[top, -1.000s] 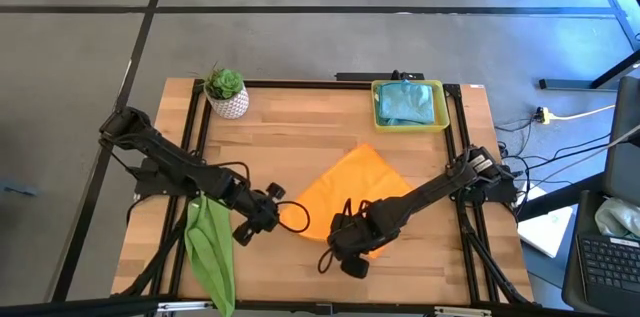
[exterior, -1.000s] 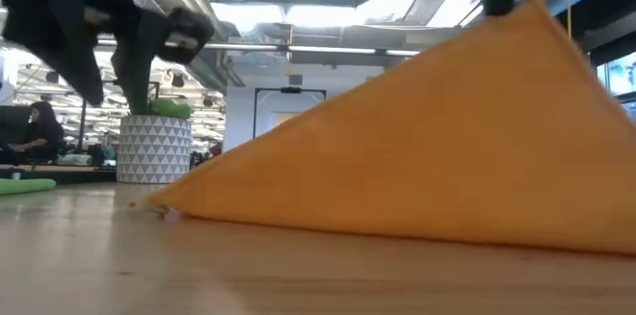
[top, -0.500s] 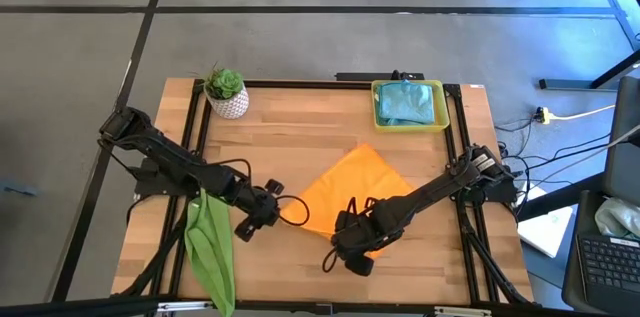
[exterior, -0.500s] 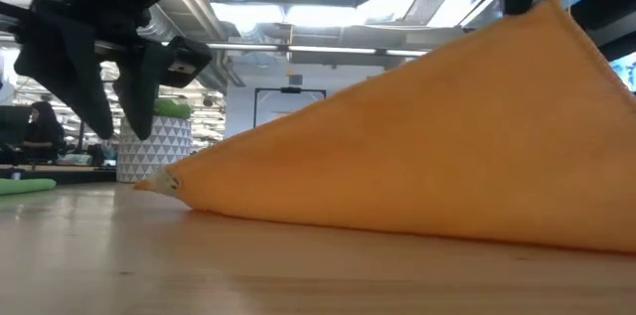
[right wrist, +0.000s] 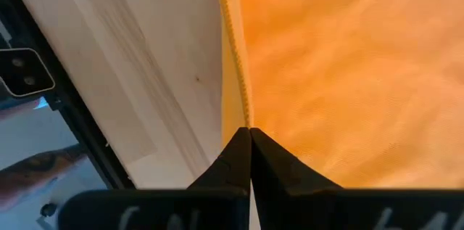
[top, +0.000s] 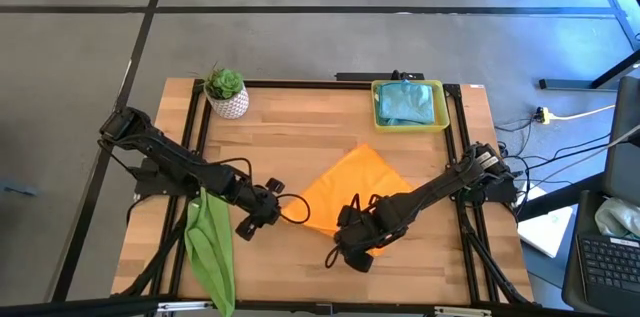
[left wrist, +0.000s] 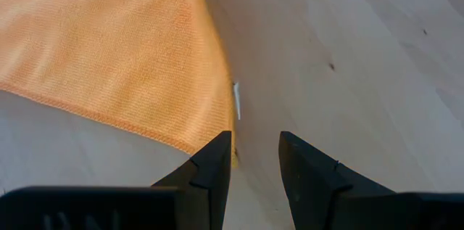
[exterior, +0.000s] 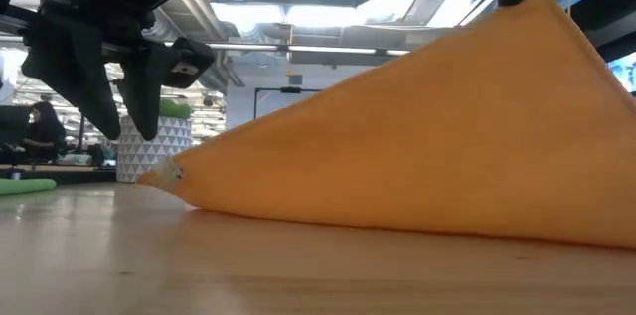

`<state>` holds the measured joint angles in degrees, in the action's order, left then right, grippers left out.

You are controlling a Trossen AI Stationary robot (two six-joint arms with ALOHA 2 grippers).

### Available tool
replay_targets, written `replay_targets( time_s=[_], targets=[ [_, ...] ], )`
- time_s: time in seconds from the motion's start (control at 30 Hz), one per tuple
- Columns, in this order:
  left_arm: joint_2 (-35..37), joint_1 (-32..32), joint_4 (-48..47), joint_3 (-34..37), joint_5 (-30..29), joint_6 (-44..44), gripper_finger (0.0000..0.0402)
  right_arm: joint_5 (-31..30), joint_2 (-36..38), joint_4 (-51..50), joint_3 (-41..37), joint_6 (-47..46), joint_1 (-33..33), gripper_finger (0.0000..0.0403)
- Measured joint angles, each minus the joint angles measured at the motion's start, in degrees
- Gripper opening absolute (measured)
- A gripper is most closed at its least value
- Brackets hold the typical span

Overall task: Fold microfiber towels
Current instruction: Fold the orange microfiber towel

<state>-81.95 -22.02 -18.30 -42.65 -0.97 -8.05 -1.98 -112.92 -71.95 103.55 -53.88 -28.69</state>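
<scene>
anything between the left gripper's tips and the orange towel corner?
Nothing: bare wood only. In the left wrist view the open left gripper hangs just above the orange towel corner and its white tag.

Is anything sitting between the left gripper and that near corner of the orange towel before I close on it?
Nothing visible. The left gripper hangs open just above the bare table, right at the orange towel corner; only the towel's small white tag lies there. The right gripper holds another corner up.

Fuzzy matt orange towel on smooth pale wood table.
</scene>
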Motion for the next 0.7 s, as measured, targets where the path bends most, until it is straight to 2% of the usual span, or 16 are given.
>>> replay_targets(
  time_s=[0.3,0.53,0.7],
  targets=[
    [0.0,0.7,0.7,0.0,-4.3,-0.3,0.011,-1.3,1.2,-1.2,0.0,-0.4,0.0,0.0004],
    [-1.1,1.3,0.7,0.0,-0.5,-0.2,0.011,-1.2,1.3,-1.3,0.0,-0.8,0.0,0.0004],
    [-4.0,0.6,2.2,0.0,-0.3,-0.2,0.011,-1.2,1.3,-1.3,0.0,-1.3,0.0,0.0003]
  ],
)
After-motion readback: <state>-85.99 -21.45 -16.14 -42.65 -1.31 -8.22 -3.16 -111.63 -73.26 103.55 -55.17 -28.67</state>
